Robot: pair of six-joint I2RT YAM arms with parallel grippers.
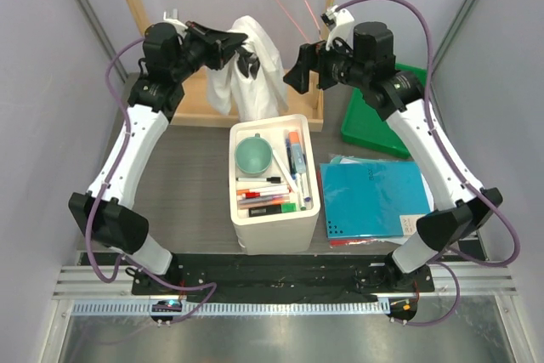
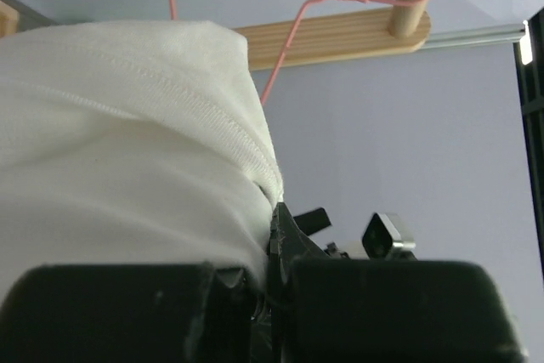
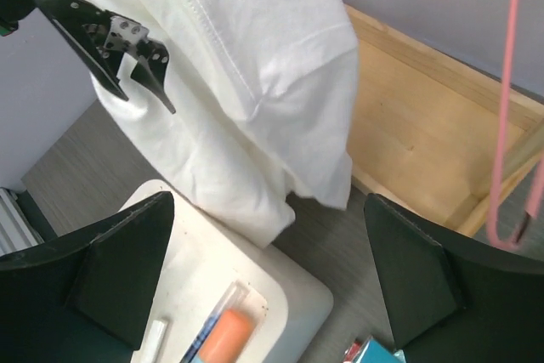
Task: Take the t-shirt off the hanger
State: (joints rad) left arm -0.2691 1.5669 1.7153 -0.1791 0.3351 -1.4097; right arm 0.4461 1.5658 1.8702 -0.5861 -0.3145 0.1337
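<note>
Grey bench [image 1: 195, 167] with wooden rack [image 1: 127, 2] at 12 o'clock. Left hand [image 1: 231, 43] pinches the white t-shirt [image 1: 255, 82], hanging at 11 o'clock, apparently clear of the pink wire hanger [image 1: 285, 4]. Right hand [image 1: 298, 70] is spread and empty. Removal seems complete; next, pass the shirt to the right hand.

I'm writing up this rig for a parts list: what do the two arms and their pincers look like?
The left arm and right arm have white tubular links with black joint housings and black bases. A purple cable loops along each. The left pincer and right pincer are black, with a small white module atop each wrist.
</note>
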